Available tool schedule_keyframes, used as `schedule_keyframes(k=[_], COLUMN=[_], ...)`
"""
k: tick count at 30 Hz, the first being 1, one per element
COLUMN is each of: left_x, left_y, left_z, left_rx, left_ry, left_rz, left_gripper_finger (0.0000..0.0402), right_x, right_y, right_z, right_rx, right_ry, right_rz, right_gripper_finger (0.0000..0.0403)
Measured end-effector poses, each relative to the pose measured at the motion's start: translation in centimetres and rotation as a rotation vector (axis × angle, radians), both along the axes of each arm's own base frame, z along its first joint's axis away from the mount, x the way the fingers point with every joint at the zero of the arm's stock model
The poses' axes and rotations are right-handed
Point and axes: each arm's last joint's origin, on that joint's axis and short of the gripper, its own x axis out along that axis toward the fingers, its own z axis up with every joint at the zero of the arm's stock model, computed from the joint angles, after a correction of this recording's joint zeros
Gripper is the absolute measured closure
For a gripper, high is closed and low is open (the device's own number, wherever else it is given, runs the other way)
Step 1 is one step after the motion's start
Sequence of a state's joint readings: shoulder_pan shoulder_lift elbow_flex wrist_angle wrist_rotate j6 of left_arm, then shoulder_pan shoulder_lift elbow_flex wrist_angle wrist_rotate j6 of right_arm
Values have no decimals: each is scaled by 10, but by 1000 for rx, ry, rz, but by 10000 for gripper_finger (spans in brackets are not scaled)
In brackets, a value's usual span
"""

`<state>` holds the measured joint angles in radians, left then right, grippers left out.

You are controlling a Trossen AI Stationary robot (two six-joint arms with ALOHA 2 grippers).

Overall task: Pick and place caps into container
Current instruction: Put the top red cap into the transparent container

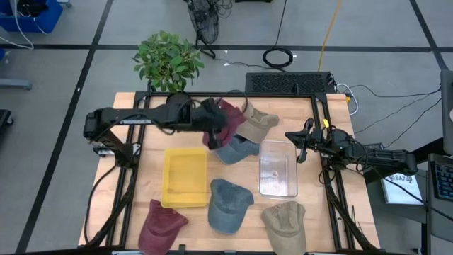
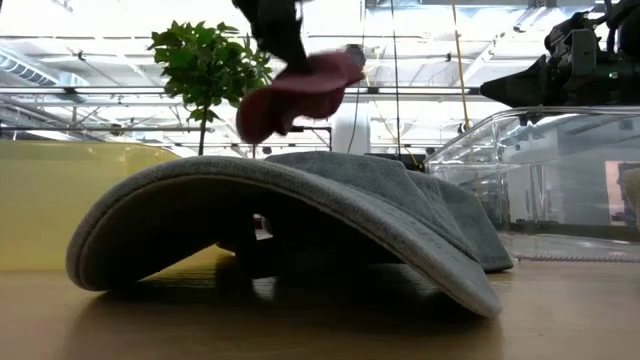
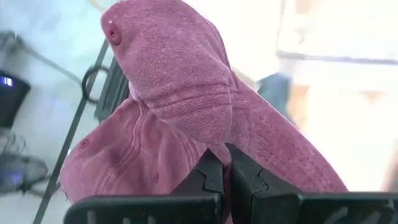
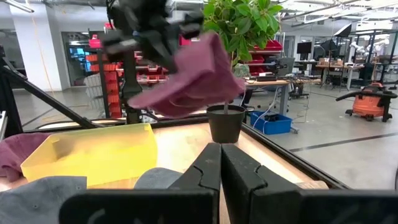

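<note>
My left gripper (image 1: 214,122) is above the far middle of the table, shut on a maroon cap (image 1: 225,119) that is lifted clear in the low view (image 2: 298,95). A khaki cap (image 1: 257,122) and a blue-grey cap (image 1: 237,149) lie just beside and below it. Along the near edge lie a second maroon cap (image 1: 161,225), a blue-grey cap (image 1: 228,204) and a khaki cap (image 1: 285,221). The yellow container (image 1: 185,177) sits left of centre. My right gripper (image 1: 298,146) is shut and holds nothing, right of the clear container (image 1: 277,168). My left gripper pinches a fold of the maroon cap's fabric (image 3: 219,138) between its two fingers (image 3: 205,177), coming from above. The cap is lifted clear of the table and hangs loosely below and beside the fingers (image 2: 300,92), over the other caps.
A potted plant (image 1: 168,60) stands at the table's far left edge. The clear container takes up the middle right. The black frame rails (image 1: 322,120) run along the table's sides. Bare wood shows between the yellow container and the left rail.
</note>
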<state>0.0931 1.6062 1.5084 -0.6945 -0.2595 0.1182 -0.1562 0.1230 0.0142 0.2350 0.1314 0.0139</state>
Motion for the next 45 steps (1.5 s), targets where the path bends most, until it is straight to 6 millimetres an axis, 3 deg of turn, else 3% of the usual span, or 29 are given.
schedule_keyframes(k=[12, 17, 24, 33, 38, 42, 45], left_x=[17, 24, 28, 29, 41, 49, 51], left_y=[-78, -96, -96, -97, -96, -92, -87], left_z=[5, -17, -37, -36, -51, -57, -56], left_rx=[83, 106, 52, 23, 26, 39, 41], left_ry=[-152, -164, -191, -203, -202, -198, -210], left_rz=[-154, -201, -252, -276, -253, -248, -233], left_gripper_finger=[397, 397, 397, 397, 397, 397, 397], right_x=[0, 0, 1, 5, 7, 14, 22], right_y=[0, 0, 0, 1, 3, 7, 11], right_z=[0, 0, -1, 1, 10, 3, 26], right_rx=[-10, -33, -31, -40, -53, -4, -20], right_ry=[3, 9, 20, 1, -77, 28, 62], right_rz=[-1, -3, 1, 53, 132, 200, 233], right_gripper_finger=[403, 403, 403, 403, 403, 399, 379])
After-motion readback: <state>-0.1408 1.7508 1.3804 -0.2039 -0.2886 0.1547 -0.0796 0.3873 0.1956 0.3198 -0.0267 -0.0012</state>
